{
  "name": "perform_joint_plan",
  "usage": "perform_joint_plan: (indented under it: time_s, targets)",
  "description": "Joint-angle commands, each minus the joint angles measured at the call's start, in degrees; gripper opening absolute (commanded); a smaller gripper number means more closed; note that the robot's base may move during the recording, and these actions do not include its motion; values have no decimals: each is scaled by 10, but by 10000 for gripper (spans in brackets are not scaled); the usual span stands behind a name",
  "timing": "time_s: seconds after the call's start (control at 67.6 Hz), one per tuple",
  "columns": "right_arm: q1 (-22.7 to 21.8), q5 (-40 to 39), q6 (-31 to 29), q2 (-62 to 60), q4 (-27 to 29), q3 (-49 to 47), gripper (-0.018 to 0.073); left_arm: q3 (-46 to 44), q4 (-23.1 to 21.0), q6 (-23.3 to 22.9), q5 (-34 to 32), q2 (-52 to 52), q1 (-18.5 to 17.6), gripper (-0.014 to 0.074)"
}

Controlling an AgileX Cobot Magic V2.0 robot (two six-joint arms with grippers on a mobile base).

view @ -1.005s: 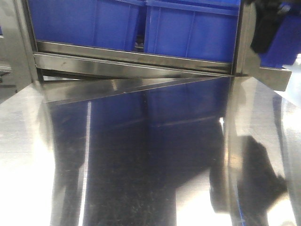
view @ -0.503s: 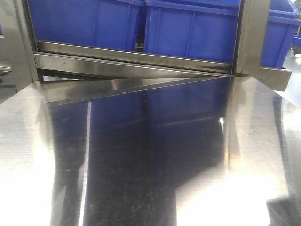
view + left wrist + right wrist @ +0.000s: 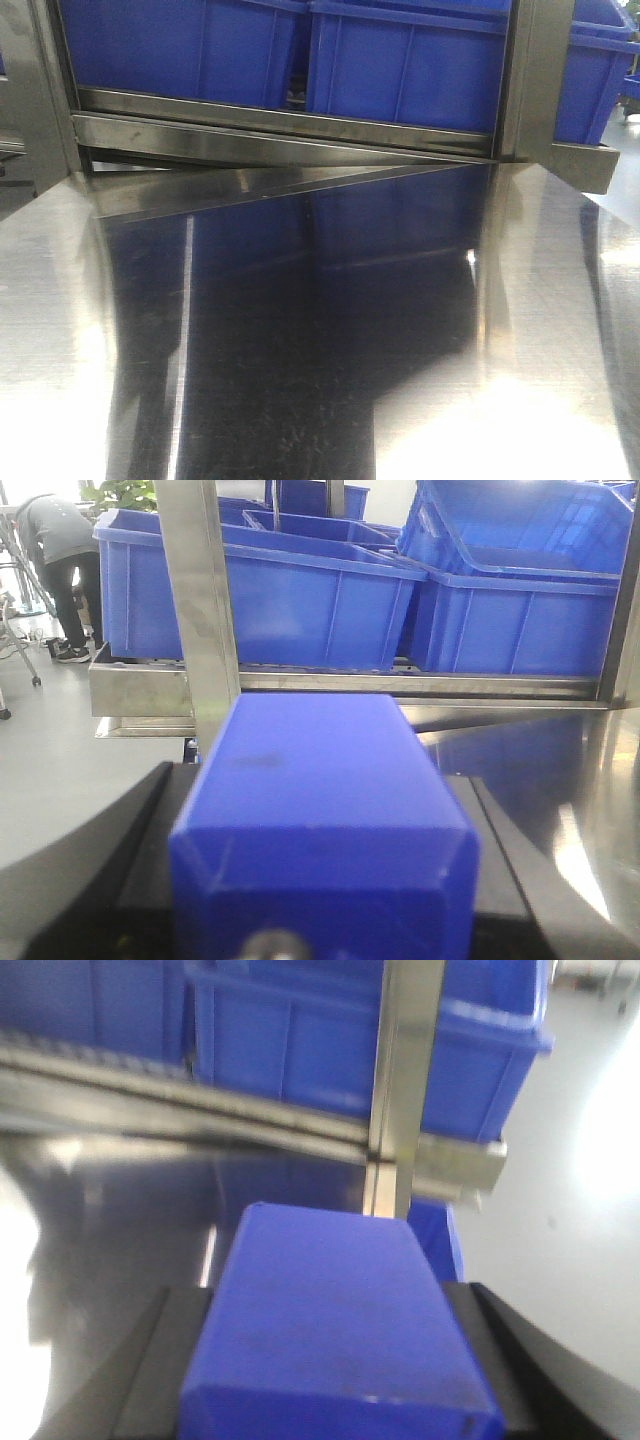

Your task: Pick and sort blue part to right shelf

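- A polished stainless-steel tabletop (image 3: 300, 350) is shown in the front view, with the blue of the bins mirrored darkly across its middle.
- At the far edge of that tabletop a multi-tier stainless-steel rack (image 3: 290, 125) is seen, with a flat steel rail run along its lower tier.
- Large blue plastic bins with ribbed sides (image 3: 400, 70) are set side by side on the rail, and a flat steel upright post (image 3: 530, 80) is seen in front of them on the right.
- In the left wrist view the left gripper (image 3: 320, 775) is shown only as dark side pieces. A blue rectangular plastic block (image 3: 320, 820) is seated between them, and the gap is filled by it.
- The fingertips are hidden by that block, so it cannot be told whether the left gripper is clamped on it or spread.
- Beyond the block the rack's bins are seen. At the far left a person in a grey top (image 3: 55, 540) is seen bent over on a grey floor (image 3: 60, 740).
- In the blurred right wrist view the right gripper (image 3: 320, 1295) is likewise shown as dark side pieces, with a second blue rectangular block (image 3: 330, 1330) seated between them.
- Its fingertips are also hidden, so its grip cannot be judged.
- The second block is faced towards the rack's post, near the tabletop's right edge.
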Motion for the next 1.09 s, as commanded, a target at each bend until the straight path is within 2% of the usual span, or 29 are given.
perform_joint_plan:
  time_s: [0.0,1.079]
  targets:
    - [-3,-69,-1,-28,-11,-16,261,-16,5,2,-47,9,-4,230]
    - [-3,-66,-1,-52,-11,-7,261,-16,5,2,-47,9,-4,230]
